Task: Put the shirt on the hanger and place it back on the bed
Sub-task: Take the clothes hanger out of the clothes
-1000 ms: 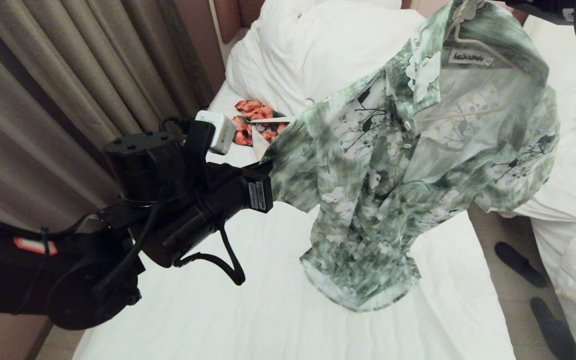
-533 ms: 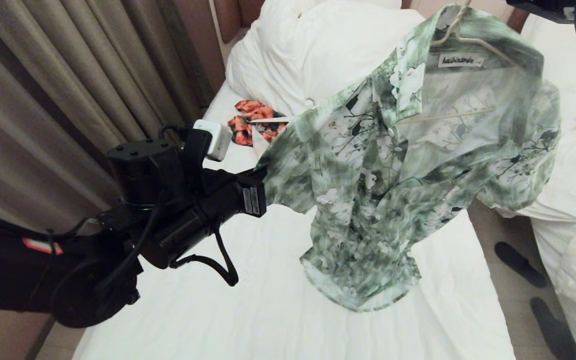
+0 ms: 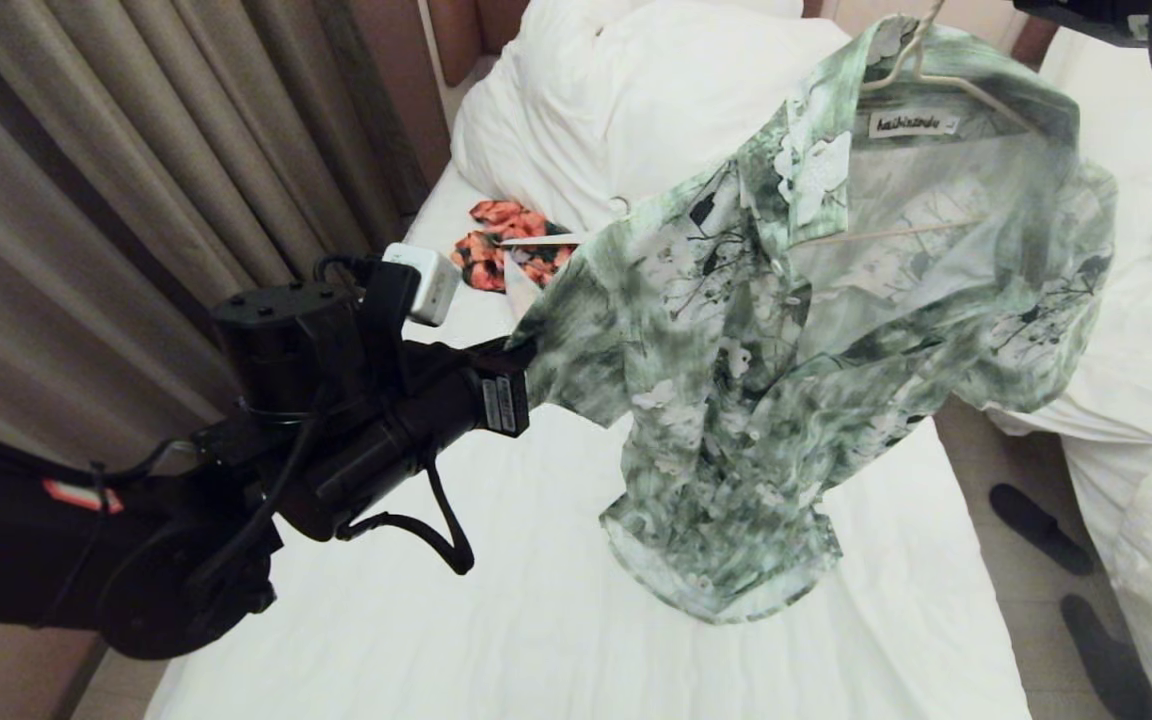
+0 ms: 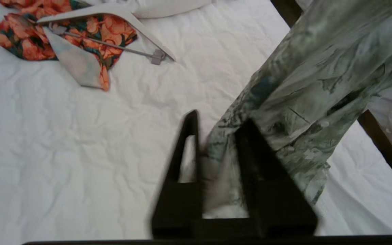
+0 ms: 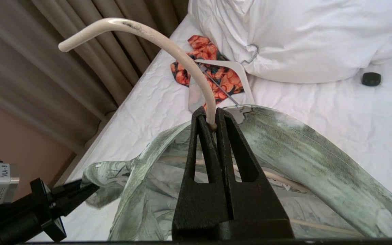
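The biggest risk is the shirt [image 3: 816, 330] sliding off the hanger [image 5: 168, 44] as it is lowered onto the bed [image 3: 496, 620], because it hangs lopsided, one sleeve pulled out toward the bed's curtain-side edge. The left end effector [image 4: 216, 136] stands narrowly parted with that sleeve's cloth between its fingers; if the cloth snags there, a pull could drag the shoulder off. A smaller risk is the hook twisting in the right end effector [image 5: 212, 119], which is clamped tight on its stem. The shirt is pale green and white with dark leaves, collar up, front partly gaping, hem touching the sheet near the bed's middle. An orange garment [image 3: 506, 240] lies near the duvet.
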Controlling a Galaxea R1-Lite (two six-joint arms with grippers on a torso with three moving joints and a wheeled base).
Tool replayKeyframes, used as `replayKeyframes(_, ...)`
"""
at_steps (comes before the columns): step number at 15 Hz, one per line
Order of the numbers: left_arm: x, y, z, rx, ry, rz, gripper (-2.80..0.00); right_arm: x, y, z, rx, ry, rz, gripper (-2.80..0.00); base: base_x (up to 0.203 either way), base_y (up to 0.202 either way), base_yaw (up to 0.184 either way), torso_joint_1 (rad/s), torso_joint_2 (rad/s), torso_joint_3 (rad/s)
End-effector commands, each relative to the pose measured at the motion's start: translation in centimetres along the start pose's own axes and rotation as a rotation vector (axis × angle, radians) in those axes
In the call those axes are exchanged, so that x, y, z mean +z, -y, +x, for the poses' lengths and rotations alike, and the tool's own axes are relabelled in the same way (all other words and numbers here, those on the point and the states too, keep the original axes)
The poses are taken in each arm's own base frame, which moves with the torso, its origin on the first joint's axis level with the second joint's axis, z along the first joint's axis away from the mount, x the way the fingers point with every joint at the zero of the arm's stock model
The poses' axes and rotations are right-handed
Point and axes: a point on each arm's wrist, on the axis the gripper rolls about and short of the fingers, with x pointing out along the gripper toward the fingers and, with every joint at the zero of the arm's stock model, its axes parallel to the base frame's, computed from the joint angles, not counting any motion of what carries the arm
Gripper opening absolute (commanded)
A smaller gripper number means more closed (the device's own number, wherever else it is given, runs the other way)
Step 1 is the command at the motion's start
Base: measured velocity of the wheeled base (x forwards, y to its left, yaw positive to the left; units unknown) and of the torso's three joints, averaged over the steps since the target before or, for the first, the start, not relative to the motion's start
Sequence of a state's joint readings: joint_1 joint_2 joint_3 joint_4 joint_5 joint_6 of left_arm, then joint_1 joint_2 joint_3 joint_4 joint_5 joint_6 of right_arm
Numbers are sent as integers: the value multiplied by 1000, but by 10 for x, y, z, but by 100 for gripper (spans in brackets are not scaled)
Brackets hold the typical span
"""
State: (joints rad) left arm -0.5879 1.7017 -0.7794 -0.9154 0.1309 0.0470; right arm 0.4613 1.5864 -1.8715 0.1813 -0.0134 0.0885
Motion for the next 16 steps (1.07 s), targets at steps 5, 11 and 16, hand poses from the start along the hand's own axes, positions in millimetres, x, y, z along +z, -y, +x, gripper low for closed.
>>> replayKeyframes(5, 19, -5, -29, 7, 73, -5, 0, -2, 0, 1, -2, -9, 0, -280, 0, 0, 0, 0, 0, 0)
replayKeyframes(11, 16, -15, -78, 24, 77, -8, -280, -8, 3, 9, -13, -27, -5, -280, 0, 0, 0, 0, 0, 0)
replayKeyframes(16, 36, 27, -72, -94, 133, -25, -280, -24, 3, 33, -13, -67, -4, -280, 0, 0, 0, 0, 0, 0)
